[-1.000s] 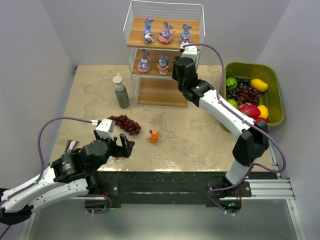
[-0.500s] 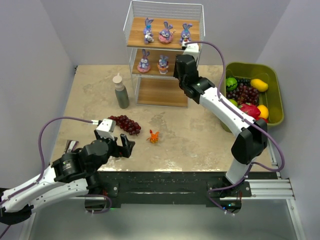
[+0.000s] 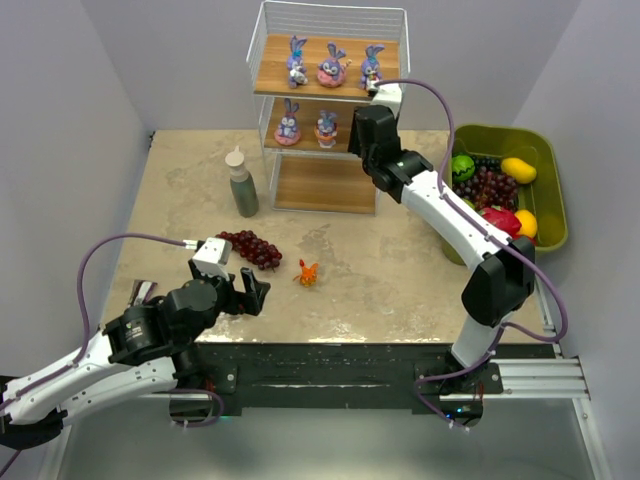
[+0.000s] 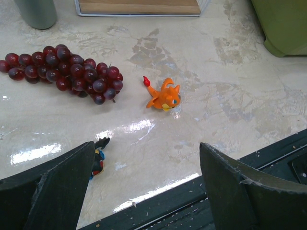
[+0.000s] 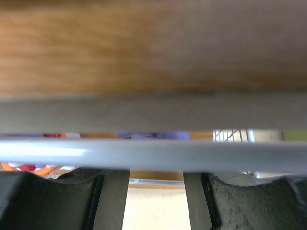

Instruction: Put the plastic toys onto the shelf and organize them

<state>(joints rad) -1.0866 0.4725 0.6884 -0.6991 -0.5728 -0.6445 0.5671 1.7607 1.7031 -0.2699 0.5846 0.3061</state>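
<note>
One orange creature (image 4: 163, 97) lies on the table (image 4: 249, 110) straight ahead of the left gripper (image 4: 146, 146), spread wide and empty, the nearer arm.

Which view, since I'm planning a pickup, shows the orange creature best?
The left wrist view: the orange creature is close and sharp on the table, near the grape bunch. The top external view shows the creature small. The right wrist view shows only the shelf, blurred.
</note>
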